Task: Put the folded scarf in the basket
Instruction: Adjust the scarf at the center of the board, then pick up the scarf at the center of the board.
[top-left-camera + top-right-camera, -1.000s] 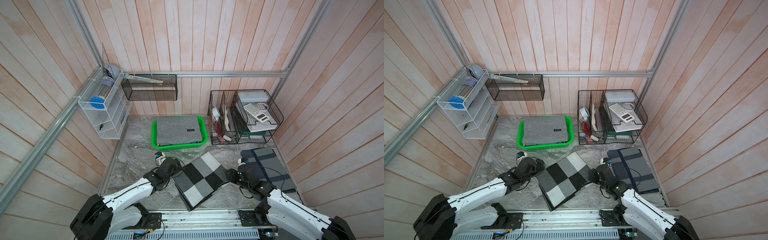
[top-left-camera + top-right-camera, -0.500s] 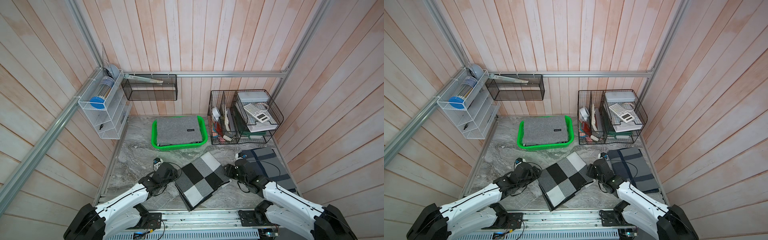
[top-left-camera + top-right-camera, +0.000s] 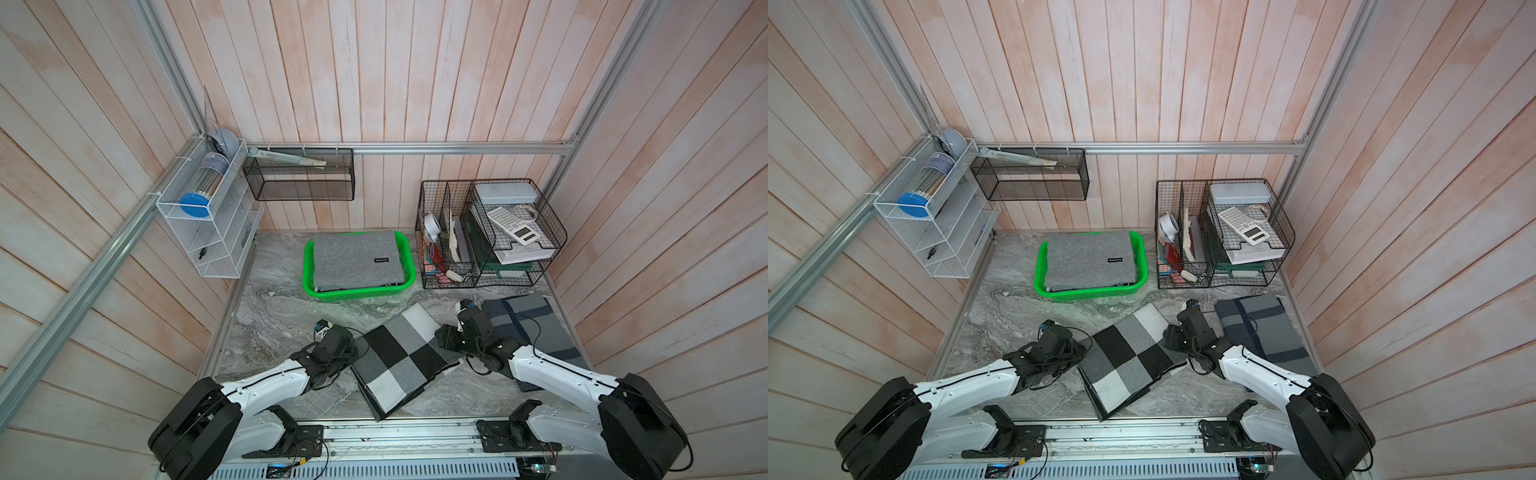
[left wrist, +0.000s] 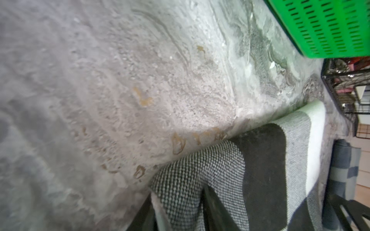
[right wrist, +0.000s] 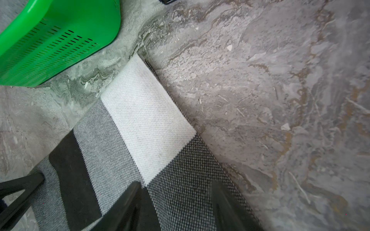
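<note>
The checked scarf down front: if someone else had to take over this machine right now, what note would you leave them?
Grippers: the left gripper has its fingers either side of the checked scarf at one edge. The right gripper is open above the scarf near the opposite edge. Whether the left one is clamped cannot be told.
Things: the scarf lies folded and flat on the table, in front of the green basket, which holds a folded grey scarf.
Done: both grippers are at the scarf.
Left: grip firmly, lift, carry to the basket, lay it on the grey scarf, release.

Left pincer (image 3: 357, 352) and right pincer (image 3: 437, 335) flank checked scarf (image 3: 399, 362).
</note>
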Controlling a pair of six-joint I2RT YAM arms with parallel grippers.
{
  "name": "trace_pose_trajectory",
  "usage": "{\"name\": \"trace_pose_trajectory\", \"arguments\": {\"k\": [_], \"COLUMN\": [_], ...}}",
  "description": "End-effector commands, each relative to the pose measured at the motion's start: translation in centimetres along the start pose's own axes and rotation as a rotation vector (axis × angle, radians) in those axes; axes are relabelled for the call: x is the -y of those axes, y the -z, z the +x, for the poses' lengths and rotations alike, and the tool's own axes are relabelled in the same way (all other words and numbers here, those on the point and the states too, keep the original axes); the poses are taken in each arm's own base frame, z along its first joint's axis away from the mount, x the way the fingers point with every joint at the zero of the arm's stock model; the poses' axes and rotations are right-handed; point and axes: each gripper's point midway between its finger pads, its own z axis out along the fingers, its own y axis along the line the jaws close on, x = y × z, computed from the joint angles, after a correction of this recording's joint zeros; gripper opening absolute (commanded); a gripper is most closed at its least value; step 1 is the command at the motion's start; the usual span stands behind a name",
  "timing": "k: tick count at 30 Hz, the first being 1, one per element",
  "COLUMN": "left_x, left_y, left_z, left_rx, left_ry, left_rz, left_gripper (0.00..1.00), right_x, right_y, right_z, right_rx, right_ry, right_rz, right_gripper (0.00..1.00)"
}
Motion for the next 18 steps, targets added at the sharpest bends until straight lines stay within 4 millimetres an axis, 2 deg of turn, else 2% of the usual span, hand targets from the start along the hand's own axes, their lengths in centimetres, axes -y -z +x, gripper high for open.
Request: {"name": "trace_pose_trajectory", "arguments": {"k": [1, 5, 9, 13, 18], "left_x": [-0.4, 1.5, 3.7, 4.4, 3.3], "left_y": [-1.0, -2.0, -2.3, -1.8, -0.7], "left_z": [-0.3, -3.0, -4.8, -4.9, -4.1], "left_rx": [-0.003, 0.052, 0.092, 0.1, 0.097], "left_ry": [-0.033, -0.06, -0.076, -0.07, -0.043], "left_rz": [-0.04, -0.043, -0.02, 0.029, 0.047], "left_gripper": [0.4, 0.43, 0.59, 0.71, 0.79], "right_x": [-0.1, 1.1, 1.9, 2.4, 2.2], "right_y": [0.3, 0.6, 1.2, 1.7, 1.1], "right_z": [0.0, 0.1, -0.6, -1.8, -3.5], "right_rx": [-0.01, 0.019, 0.082, 0.139, 0.144], "right_ry": [0.01, -0.041, -0.056, -0.065, -0.091], "right_rz": [0.0, 0.034, 0.056, 0.041, -0.021], "right_gripper": [0.61, 0.61, 0.62, 0.64, 0.65]}}
